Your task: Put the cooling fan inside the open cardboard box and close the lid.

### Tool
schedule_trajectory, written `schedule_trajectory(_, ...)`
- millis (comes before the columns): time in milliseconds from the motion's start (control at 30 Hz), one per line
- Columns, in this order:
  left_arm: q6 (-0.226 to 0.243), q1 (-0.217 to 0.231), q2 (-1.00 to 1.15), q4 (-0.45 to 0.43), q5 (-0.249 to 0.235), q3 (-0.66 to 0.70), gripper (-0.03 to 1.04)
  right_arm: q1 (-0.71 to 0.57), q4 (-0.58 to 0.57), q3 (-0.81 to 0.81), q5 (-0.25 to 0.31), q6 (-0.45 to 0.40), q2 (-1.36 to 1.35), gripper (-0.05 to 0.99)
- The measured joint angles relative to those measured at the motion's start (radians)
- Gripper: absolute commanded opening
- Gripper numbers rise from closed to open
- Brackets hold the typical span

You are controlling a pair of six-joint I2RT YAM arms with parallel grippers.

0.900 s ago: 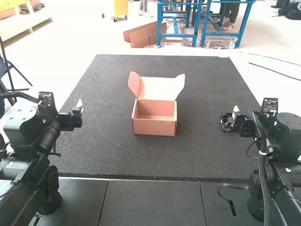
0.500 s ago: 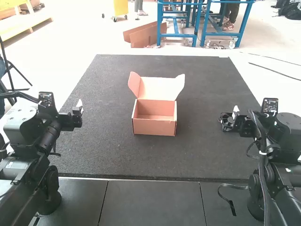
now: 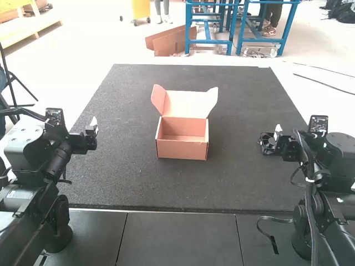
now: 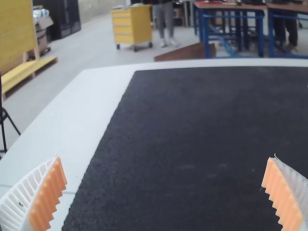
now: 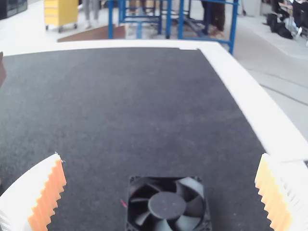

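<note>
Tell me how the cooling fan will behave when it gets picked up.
The cooling fan looks like a rigid square frame, so probably stiff and light. Lying flat on the mat, it should neither roll nor tip. Its thin blades look fragile; grip the frame.

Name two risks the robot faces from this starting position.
The cooling fan lies flat on the mat at the open right gripper; a pinch on its low frame could slip. The cardboard box stands unheld, so pushing its upright lid down may slide it, or the side flaps may catch outside the walls.
</note>
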State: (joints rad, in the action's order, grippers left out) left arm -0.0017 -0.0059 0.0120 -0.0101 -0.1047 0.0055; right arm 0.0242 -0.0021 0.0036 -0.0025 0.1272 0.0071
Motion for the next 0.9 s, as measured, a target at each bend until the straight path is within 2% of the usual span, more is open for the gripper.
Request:
schedule_trajectory(467, 0.000, 0.000, 0.000, 0.007, 0.000, 0.000, 0.97, 0.000, 0.001, 0.000, 0.000, -0.003, 0.000, 0.91)
schedule_trajectory(600, -0.005, 0.000, 0.000, 0.045, 0.000, 0.000, 0.97, 0.000, 0.010, 0.000, 0.000, -0.019, 0.000, 0.91)
schedule_trajectory(733, -0.007, 0.000, 0.000, 0.074, 0.000, 0.000, 0.97, 0.000, 0.085, 0.000, 0.000, -0.032, 0.000, 0.91)
schedule_trajectory(833, -0.007, 0.000, 0.000, 0.151, 0.000, 0.000, 0.97, 0.000, 0.152, 0.000, 0.000, -0.038, 0.000, 0.91)
schedule_trajectory(900, -0.007, 0.000, 0.000, 0.169, 0.000, 0.000, 0.97, 0.000, 0.185, 0.000, 0.001, -0.041, 0.000, 0.91)
